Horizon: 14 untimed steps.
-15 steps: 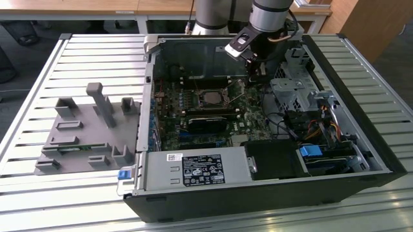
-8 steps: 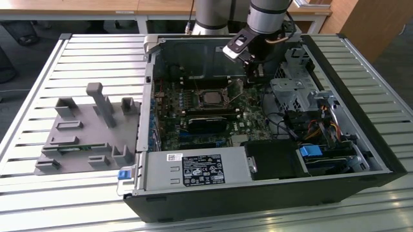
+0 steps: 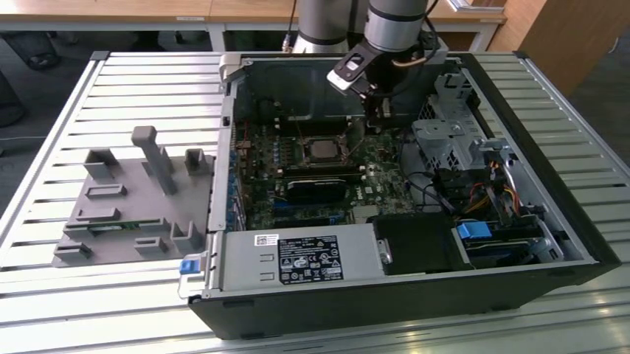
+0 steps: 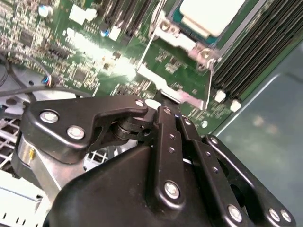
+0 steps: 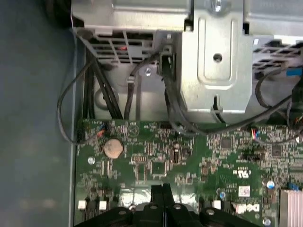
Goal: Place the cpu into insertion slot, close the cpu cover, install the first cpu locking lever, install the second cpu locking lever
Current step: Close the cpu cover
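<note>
The cpu, a small square chip with a silvery-tan top, lies in the insertion slot on the green board inside the open computer case. In the second wrist view the cpu sits in the slot. The cpu cover, a thin metal frame with a square window, is swung open away from it. My gripper hangs at the exterior view's right of the slot. Its black fingertips are shut together at the tab on the cover's free edge. The first wrist view shows the gripper closed over the board.
A metal drive cage and bundled cables stand close beside the gripper. Long black memory slots run past the socket. A black block and the power supply lie nearer the camera. A grey fixture plate sits outside the case.
</note>
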Motion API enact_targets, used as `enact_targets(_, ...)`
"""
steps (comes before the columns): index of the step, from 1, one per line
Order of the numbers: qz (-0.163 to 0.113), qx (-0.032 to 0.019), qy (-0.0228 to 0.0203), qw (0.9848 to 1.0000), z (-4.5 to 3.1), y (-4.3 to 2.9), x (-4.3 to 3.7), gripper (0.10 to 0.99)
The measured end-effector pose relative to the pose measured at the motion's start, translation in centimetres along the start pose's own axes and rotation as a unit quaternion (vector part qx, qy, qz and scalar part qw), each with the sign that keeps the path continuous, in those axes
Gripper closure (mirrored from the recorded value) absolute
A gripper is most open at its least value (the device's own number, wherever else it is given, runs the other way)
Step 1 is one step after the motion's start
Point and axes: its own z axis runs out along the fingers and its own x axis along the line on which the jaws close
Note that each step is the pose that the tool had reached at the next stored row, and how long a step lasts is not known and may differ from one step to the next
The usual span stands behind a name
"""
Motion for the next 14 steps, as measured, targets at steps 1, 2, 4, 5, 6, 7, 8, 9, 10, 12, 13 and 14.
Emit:
enact_targets(1,0.0,0.0,0.0,1.0,0.01,-0.23,0.0,0.98)
enact_targets(2,0.0,0.0,0.0001,1.0,0.02,-0.57,0.01,0.98)
enact_targets(4,0.0,0.0,0.0,1.0,0.04,-1.3,0.02,0.98)
enact_targets(5,0.0,0.0,0.0001,1.0,0.06,-1.55,0.02,0.98)
enact_targets(6,0.0,-0.0001,0.0001,1.0,0.08,-1.75,0.02,0.98)
enact_targets(7,0.0,0.0,0.0001,1.0,0.11,-1.96,0.02,0.98)
enact_targets(8,0.0,0.0,0.0001,1.0,0.13,-2.17,0.03,0.98)
enact_targets(9,0.0,0.0,0.0,1.0,0.16,-2.4,0.03,0.98)
enact_targets(10,0.0,0.0,0.0,1.0,0.19,-2.58,0.04,0.98)
enact_targets(12,0.0,0.0,0.0,1.0,0.28,-2.87,0.04,0.98)
enact_targets(13,0.0,0.0,0.0,1.0,0.33,-3.01,0.05,0.98)
enact_targets(14,0.0,0.0,0.0,1.0,0.4,-3.17,0.05,0.98)
